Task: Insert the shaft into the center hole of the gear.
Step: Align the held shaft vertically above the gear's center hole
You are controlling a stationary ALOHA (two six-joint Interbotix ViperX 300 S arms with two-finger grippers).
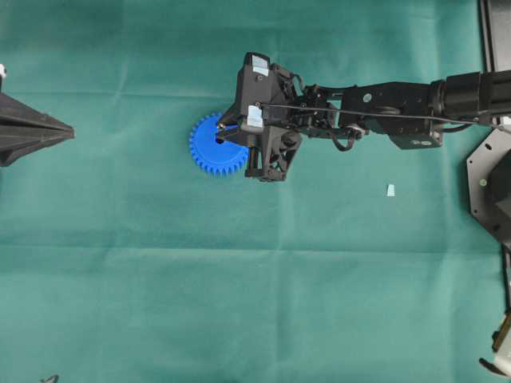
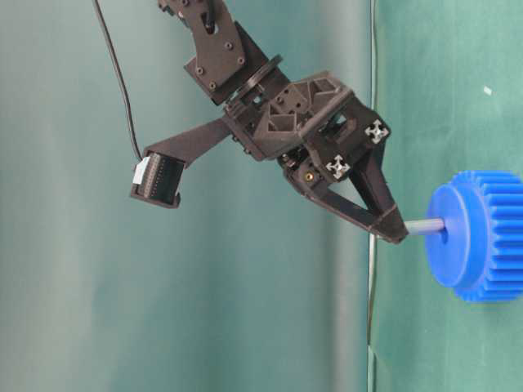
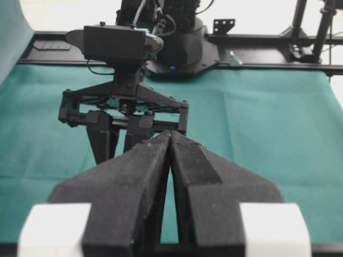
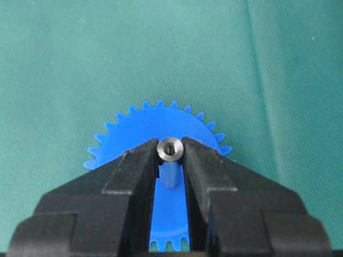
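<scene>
Shaft [image 4: 170, 160] clamped in right gripper [image 4: 170, 152], tip entering gear [image 4: 161, 176] hub below; any tilt now risks jamming.

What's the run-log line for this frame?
right tool: shut on shaft | shaft: tip at gear hub, depth unclear | left tool: shut, empty, apart

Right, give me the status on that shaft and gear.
Done: the right hand has picked up the shaft and brought it to the blue gear. In hand: in the table-level view the shaft's tip meets the raised hub at the center hole; its depth is hidden. Left: seating it fully and letting go. The left hand sits shut, apart.
</scene>
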